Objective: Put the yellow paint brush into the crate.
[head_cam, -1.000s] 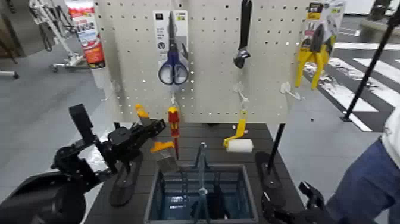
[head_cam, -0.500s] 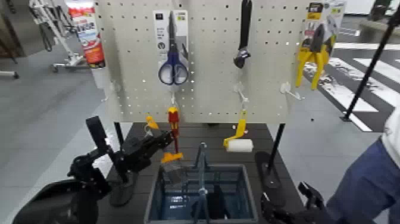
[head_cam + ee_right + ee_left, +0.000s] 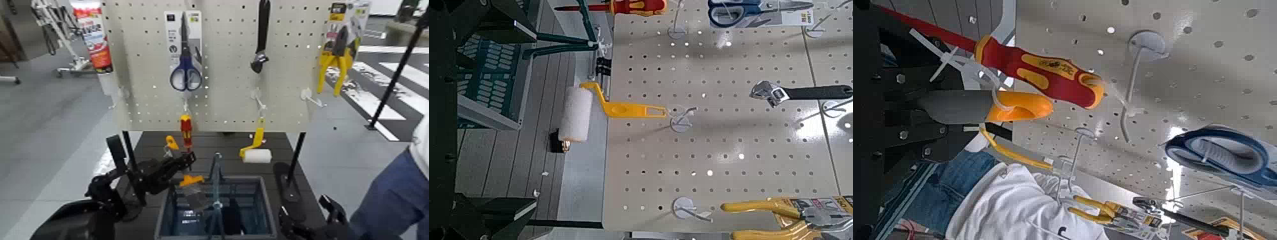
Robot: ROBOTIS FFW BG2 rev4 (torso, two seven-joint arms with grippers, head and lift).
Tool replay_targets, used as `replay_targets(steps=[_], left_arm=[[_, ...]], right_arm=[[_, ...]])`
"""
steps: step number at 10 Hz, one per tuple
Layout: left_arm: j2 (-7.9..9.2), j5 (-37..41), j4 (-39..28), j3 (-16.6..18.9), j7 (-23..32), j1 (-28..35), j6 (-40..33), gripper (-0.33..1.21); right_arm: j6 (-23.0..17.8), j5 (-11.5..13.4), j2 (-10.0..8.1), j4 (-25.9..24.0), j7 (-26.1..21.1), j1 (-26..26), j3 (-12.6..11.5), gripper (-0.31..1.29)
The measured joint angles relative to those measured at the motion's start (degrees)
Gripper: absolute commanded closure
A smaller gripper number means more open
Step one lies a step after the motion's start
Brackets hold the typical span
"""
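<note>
Over the far-left corner of the crate (image 3: 268, 191), the left gripper (image 3: 173, 168) is pinching the yellow paint brush (image 3: 185, 181) by its dark handle, orange tip poking up behind the fingers, orange band and grey bristles hanging just above the rim. Behind it on the pegboard (image 3: 223, 64) hang the red-and-yellow screwdriver (image 3: 186, 129), the paint roller (image 3: 256, 149) and the blue scissors (image 3: 185, 64). The right gripper (image 3: 329, 214) sits low beside the crate; whether its fingers are spread I cannot tell.
</note>
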Motion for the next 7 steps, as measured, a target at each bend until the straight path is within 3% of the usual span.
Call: replay_targets(steps=[3, 4, 6, 7], left_arm=[[-0.08, 0.0, 2.9, -1.9, -0.1, -0.2, -0.3, 1.11], [-0.08, 0.0, 3.8, -2.4, -0.1, -0.2, -0.3, 0.95], [-0.08, -0.3, 4.5, -2.8, 0.0, -0.3, 0.3, -0.16], [-0.08, -0.7, 4.5, -2.9, 0.0, -0.3, 0.5, -0.18]], right_arm=[[0.1, 0.0, -0.10, 0.0, 0.0, -0.1, 0.1, 0.14], [0.1, 0.0, -0.11, 0.0, 0.0, -0.1, 0.2, 0.14], [0.1, 0.0, -0.11, 0.0, 0.0, -0.1, 0.2, 0.14], [0.1, 0.0, -0.16, 0.0, 0.0, -0.1, 0.2, 0.14]])
